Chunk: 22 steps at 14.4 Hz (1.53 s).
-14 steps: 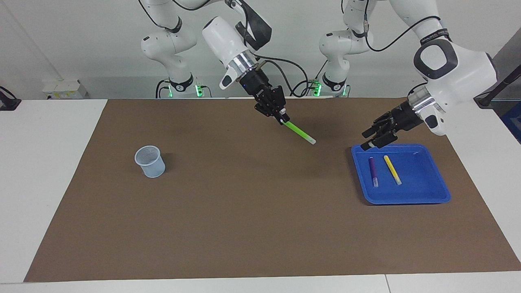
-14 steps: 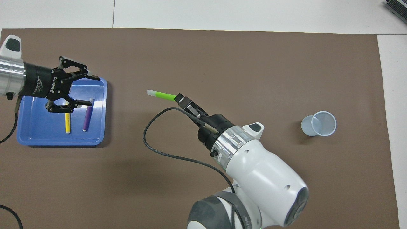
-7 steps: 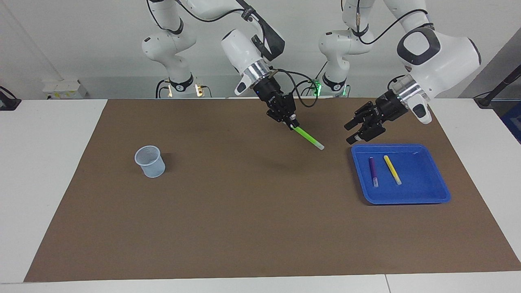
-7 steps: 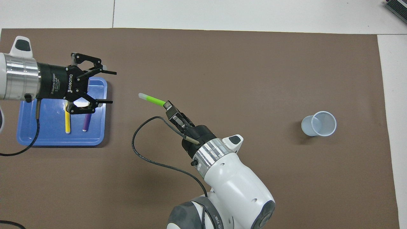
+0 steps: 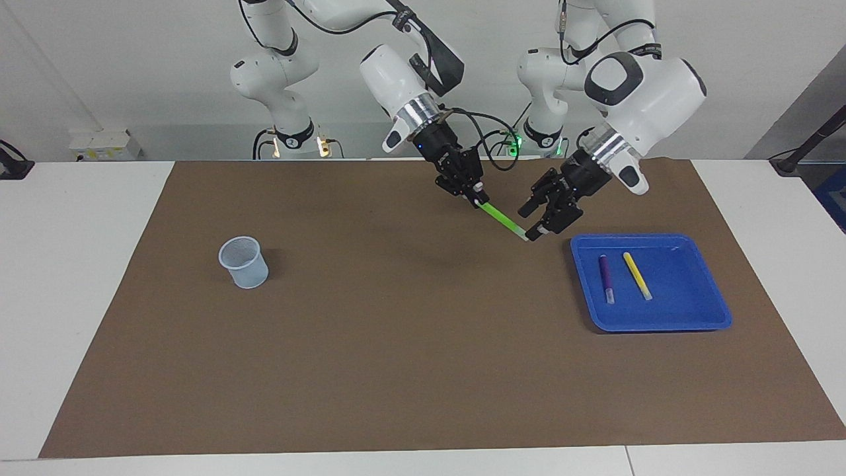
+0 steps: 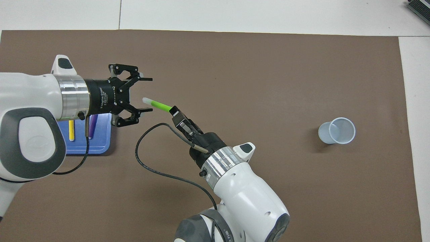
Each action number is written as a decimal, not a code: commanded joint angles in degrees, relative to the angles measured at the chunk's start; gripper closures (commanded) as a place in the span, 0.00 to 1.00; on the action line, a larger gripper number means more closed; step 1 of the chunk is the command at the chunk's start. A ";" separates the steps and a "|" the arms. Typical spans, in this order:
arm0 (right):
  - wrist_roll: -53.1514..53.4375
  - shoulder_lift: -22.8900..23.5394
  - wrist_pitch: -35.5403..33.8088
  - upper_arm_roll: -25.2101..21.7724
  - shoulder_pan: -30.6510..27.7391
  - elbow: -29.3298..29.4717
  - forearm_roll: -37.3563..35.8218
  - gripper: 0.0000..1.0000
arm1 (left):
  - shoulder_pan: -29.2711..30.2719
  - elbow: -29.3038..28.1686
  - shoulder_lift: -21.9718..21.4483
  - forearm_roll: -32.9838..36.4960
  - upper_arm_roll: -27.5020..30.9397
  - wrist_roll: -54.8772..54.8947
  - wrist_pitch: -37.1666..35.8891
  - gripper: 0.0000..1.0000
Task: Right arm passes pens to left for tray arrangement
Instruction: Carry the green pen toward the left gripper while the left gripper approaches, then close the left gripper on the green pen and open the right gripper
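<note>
Overhead view: green pen offered tip-first to an open left gripper

Overhead, the right gripper (image 6: 175, 113) is clamped on one end of the green pen (image 6: 160, 106), which is held in the air above the brown mat (image 6: 235, 84). The pen's long axis runs from the right gripper toward the left arm's end of the table, whitish tip leading. In the facing view the pen (image 5: 501, 221) slopes downward from the grip to its tip.

The left gripper (image 6: 145, 94) hangs over the mat just beside the blue tray (image 5: 651, 317), its fingers spread apart. The pen's whitish tip lies between them; whether a finger touches it cannot be told.

The tray rests near the mat's edge at the left arm's end of the table. In it lie the purple pen (image 5: 605, 278) and the yellow pen (image 5: 637, 275), side by side and apart, each lengthwise roughly toward and away from the robots, whitish tips away from them.

A translucent cup (image 5: 244, 262) stands upright on the mat toward the right arm's end.
</note>
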 commanded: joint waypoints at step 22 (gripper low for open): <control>-0.25 -0.10 -0.51 0.13 -0.10 0.38 1.73 1.00 | -3.39 -4.36 -2.55 -0.83 0.96 -1.33 3.05 1.00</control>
